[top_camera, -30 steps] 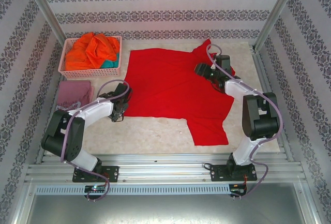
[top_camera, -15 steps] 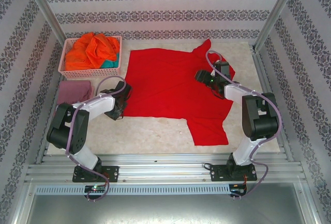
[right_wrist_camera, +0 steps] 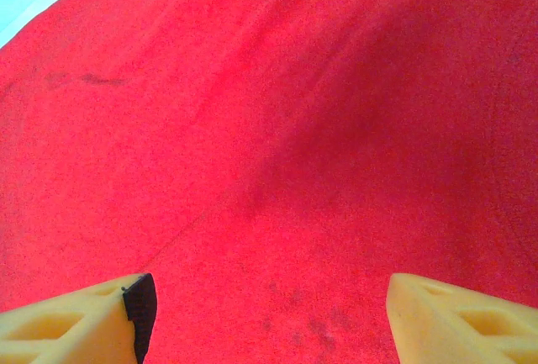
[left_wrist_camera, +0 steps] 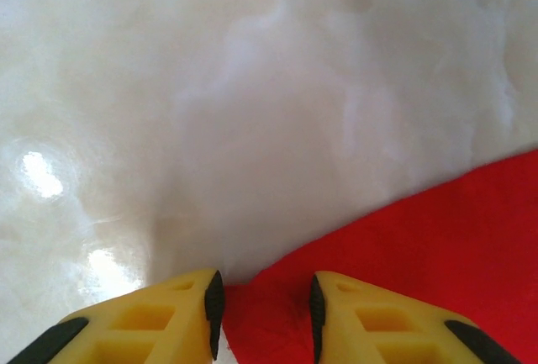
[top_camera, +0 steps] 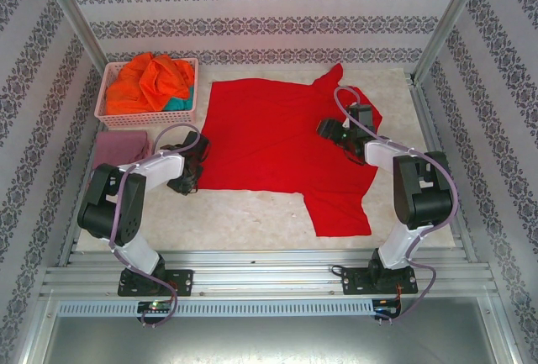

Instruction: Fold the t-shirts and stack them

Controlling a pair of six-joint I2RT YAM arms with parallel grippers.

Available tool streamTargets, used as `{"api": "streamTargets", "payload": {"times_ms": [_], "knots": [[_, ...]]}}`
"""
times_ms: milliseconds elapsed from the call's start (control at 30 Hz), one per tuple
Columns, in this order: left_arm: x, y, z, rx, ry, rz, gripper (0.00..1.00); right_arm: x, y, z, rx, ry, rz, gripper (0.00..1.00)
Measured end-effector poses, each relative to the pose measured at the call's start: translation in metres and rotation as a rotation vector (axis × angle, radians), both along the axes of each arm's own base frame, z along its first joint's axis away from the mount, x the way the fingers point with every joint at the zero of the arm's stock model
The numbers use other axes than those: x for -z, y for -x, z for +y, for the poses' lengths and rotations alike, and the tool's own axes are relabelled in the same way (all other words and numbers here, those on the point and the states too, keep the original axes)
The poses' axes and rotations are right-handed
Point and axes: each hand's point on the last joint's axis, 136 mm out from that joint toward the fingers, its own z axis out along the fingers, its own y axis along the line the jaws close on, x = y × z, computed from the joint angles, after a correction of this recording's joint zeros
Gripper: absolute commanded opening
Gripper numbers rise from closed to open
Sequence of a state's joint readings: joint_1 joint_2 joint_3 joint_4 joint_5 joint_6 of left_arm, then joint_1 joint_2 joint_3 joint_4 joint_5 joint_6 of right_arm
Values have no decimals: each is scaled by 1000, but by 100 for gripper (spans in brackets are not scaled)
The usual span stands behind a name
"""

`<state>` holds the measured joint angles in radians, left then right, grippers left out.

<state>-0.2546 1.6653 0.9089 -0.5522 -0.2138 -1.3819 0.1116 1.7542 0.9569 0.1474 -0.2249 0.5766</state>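
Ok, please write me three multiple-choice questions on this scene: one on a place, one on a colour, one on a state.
1. Where on the table does the pink basket stand?
A. near right corner
B. centre
C. far left corner

2. What colour is the t-shirt spread flat?
A. teal
B. red
C. grey

3. How do the jaws of the right gripper stand?
A. wide apart
B. shut on a sleeve
C. shut on the basket

Key:
1 C: the basket sits at the upper left of the overhead view.
2 B: bright red cloth covers the middle.
3 A: the wrist view shows a broad gap over the cloth.
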Motion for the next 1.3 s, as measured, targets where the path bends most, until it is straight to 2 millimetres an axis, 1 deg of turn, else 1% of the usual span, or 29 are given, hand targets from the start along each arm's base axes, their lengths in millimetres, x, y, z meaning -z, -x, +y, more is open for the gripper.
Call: {"api": "streamTargets", "payload": {"times_ms": [67,167,267,367,467,567,600,667,733,800,833,933,1000,1067,1233,1300], "knots": [[0,-1,1,-5,3,-1,25,1,2,0,1,1,4,73],[1,-1,2,-7,4,-5,14,-2,7,-2,4,4,3,73],[1,-3,1,-10,8,-18,5,-14,11,-4,13,9,-21,73],[0,-6,1,-8,11,-31,0,-32,19,-8,26,16,-57,73],[0,-7,0,-7,16,-47,0,-45,36,-13,48,47,-72,73],[0,-8,-1,-6,31,-84,0,-50,63,-21,86,108,-47,71],[-1,-8,-2,-6,40,-105,0,-50,76,-23,100,133,-33,71],[-1,-8,-3,-11,59,-149,0,-46,104,-29,129,167,4,69],[0,-8,-3,-21,75,-189,0,-37,135,-35,169,184,56,66],[-1,-9,-3,-30,84,-211,0,-25,165,-42,222,189,109,61],[-1,-11,-4,-32,88,-220,0,-18,181,-46,256,190,144,60],[-2,-16,-6,-31,96,-224,0,2,221,-55,340,180,248,56],[-1,-20,-8,-30,105,-225,0,12,237,-58,384,172,306,53],[-1,-23,-10,-30,116,-228,0,20,247,-61,428,158,356,50],[-1,-27,-12,-28,126,-239,0,39,258,-58,526,105,473,41],[-1,-27,-12,-27,127,-239,0,45,262,-55,552,88,510,41]]}}
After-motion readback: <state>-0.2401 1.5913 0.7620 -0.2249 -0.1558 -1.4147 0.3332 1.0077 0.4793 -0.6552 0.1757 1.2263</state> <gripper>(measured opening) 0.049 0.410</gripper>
